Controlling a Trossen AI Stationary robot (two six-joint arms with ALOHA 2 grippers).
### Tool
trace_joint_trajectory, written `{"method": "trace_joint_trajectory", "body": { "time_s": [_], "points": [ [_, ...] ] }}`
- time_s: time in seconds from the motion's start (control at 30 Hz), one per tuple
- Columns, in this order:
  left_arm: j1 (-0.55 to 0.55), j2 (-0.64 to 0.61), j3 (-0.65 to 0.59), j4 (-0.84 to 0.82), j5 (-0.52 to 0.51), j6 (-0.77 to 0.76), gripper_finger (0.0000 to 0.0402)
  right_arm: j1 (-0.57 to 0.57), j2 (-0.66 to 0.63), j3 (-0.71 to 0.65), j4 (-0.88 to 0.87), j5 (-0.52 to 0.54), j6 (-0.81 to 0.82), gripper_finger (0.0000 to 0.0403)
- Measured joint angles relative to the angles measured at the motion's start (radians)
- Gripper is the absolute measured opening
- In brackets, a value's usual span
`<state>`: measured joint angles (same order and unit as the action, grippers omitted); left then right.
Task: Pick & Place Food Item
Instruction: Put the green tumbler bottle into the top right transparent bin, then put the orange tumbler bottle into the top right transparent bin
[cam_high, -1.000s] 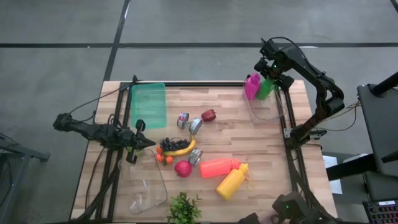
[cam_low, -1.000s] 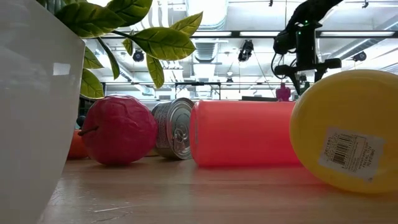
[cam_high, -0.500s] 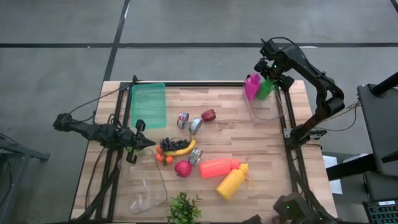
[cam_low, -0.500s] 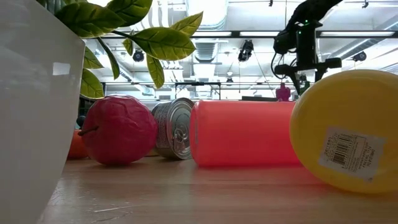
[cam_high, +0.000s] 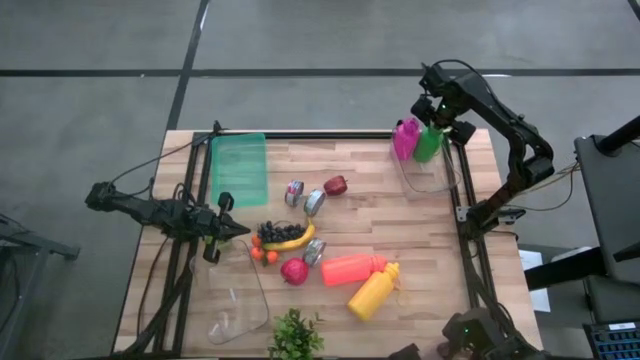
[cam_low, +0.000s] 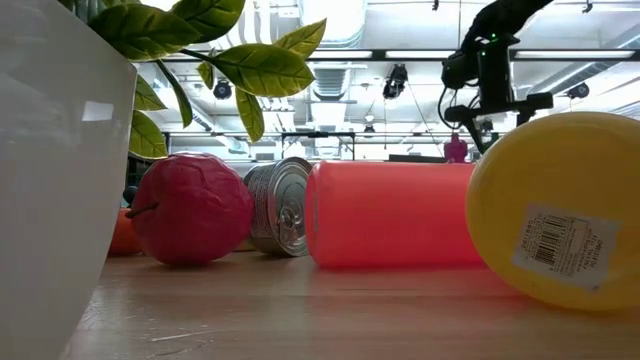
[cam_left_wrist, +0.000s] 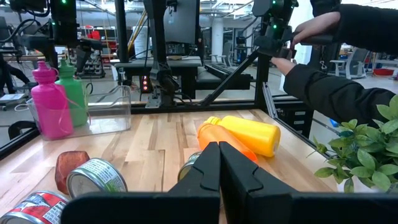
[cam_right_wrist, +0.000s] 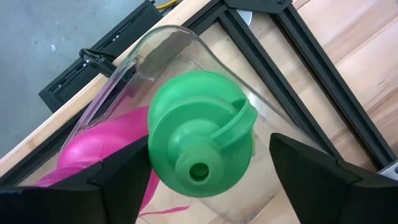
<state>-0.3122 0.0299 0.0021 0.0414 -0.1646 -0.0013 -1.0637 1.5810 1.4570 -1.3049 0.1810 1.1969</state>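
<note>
My right gripper (cam_right_wrist: 200, 163) hangs directly above the clear bin (cam_high: 432, 174), its fingers (cam_right_wrist: 121, 171) spread wide on either side of the green bottle (cam_right_wrist: 200, 144) and no longer pinching it, so I judge this placement all but finished: the bottle stands upright inside the bin, touching the pink bottle (cam_high: 405, 139) beside it. The green bottle is glossy plastic with a loop-handled cap and a small spout hole. Well away from the bin, my left gripper (cam_left_wrist: 219, 163) waits pressed closed on nothing, and fruit, cans and two lying bottles are left unsorted
</note>
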Motion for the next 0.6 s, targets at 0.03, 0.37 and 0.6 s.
{"method": "trace_joint_trajectory", "body": {
  "time_s": [0.03,0.37,0.6],
  "points": [
    [0.000,0.000,0.000,0.000,0.000,0.000,0.0000,0.000,0.000,0.000,0.000,0.000,0.000,0.0321],
    [0.000,0.000,0.000,0.000,0.000,0.000,0.0000,-0.001,-0.033,0.000,0.003,-0.030,-0.043,0.0323],
    [0.000,0.000,0.000,0.000,0.000,0.000,0.0000,0.001,-0.127,0.000,0.005,-0.076,-0.108,0.0324]
  ]
}}
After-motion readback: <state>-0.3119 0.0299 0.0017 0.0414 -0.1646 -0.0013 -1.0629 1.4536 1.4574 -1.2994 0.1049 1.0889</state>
